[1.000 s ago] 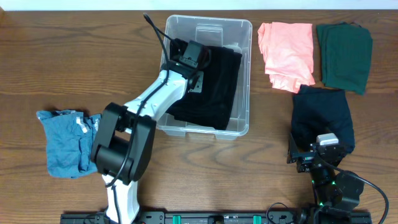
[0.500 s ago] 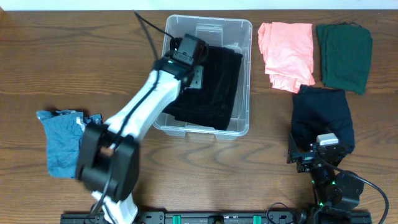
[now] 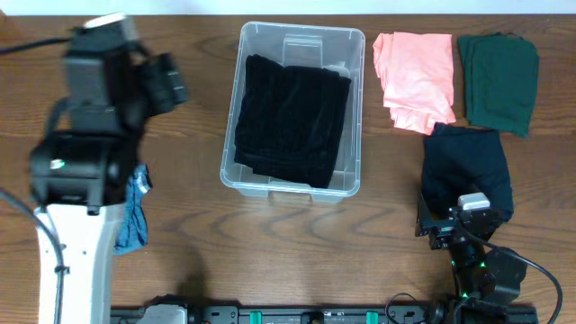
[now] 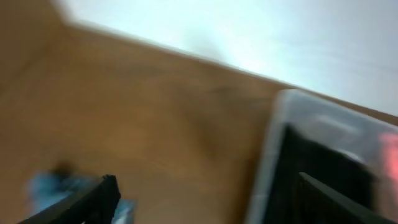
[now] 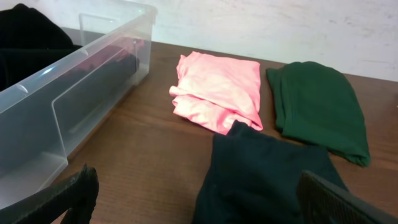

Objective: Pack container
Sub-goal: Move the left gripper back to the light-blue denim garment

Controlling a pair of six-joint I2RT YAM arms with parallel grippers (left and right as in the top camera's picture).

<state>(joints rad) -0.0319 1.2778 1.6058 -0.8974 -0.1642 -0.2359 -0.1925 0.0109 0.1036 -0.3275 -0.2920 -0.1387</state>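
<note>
Seen from overhead, the container sits on the wooden table a little toward 12 o'clock from the middle, and a black garment inside fills most of it. At its 3 o'clock lies a pink garment, with a dark green garment just beyond, and a navy garment lies at about 4 o'clock. The left arm looms large at 9 o'clock, well apart from the container, and covers part of a blue garment. The right arm is low at 5 o'clock, by the navy garment's near edge. The left wrist view is blurred, yet the left gripper shows its jaws spread wide with nothing between them; the container is at 3 o'clock and the blue garment at 8 o'clock. In the right wrist view the right gripper also has its jaws wide apart and empty, with the navy garment between them, the container at 9 o'clock, the pink garment at 12 and the dark green garment at 2.
</note>
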